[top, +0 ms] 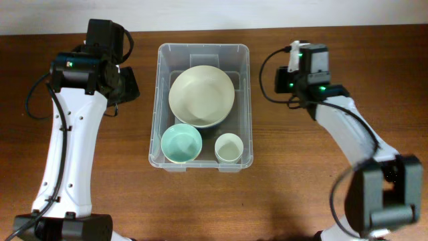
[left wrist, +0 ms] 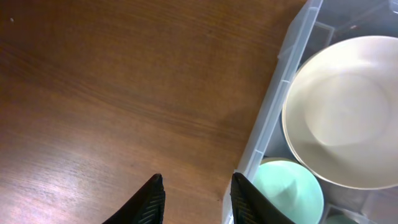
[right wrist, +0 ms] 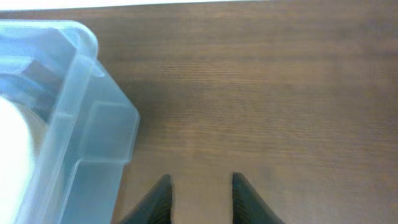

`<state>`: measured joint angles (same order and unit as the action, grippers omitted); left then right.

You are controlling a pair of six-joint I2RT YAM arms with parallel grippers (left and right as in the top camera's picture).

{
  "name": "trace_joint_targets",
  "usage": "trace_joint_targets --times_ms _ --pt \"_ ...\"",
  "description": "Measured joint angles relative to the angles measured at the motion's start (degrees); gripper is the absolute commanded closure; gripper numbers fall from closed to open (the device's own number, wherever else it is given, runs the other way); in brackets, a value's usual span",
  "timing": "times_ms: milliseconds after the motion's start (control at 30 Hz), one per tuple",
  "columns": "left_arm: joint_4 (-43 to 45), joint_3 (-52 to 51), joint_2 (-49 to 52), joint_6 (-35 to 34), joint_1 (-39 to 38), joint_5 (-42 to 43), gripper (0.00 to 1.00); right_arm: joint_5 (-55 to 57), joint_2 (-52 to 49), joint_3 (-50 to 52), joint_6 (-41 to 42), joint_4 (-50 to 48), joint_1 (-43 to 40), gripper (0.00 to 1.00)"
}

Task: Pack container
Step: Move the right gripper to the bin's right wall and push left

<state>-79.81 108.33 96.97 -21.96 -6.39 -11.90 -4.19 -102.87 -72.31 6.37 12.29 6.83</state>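
Observation:
The container (top: pixel 158 107) is a large clear bin in the middle of the table. It holds a big cream bowl (top: pixel 201 96), a mint bowl (top: pixel 181 143) and a small cream bowl (top: pixel 229 147). My left gripper (top: pixel 128 86) hovers just left of the bin. In the left wrist view the left gripper (left wrist: pixel 196 190) stands open over bare wood, with its right finger close to the container's rim (left wrist: pixel 273 93). My right gripper (top: pixel 299 53) is to the right of the bin's far corner. In the right wrist view the right gripper (right wrist: pixel 200 186) has a gap with nothing in it, and the container's corner (right wrist: pixel 93 124) lies to its left.
The brown wooden table (top: pixel 100 201) runs to a white strip along its far edge (right wrist: pixel 249 3). Both arms' white links and black cables flank the bin, the left arm (top: pixel 67 147) and the right arm (top: pixel 354 134).

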Motion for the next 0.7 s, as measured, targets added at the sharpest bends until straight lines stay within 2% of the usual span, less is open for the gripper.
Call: trace_joint_targets --times_ms 67,333,700 --pt "0.0 0.0 0.0 -0.1 0.0 0.0 0.64 0.0 -3.1 0.1 0.0 -3.0 0.4 0.94" --pt "0.6 0.0 0.0 -0.2 0.0 0.1 0.64 -6.4 -7.4 0.1 0.3 -12.2 0.6 0.96" --pt "1.4 0.0 0.0 -0.2 0.0 0.1 0.64 -23.2 -7.4 0.1 0.5 -13.2 0.6 0.96"
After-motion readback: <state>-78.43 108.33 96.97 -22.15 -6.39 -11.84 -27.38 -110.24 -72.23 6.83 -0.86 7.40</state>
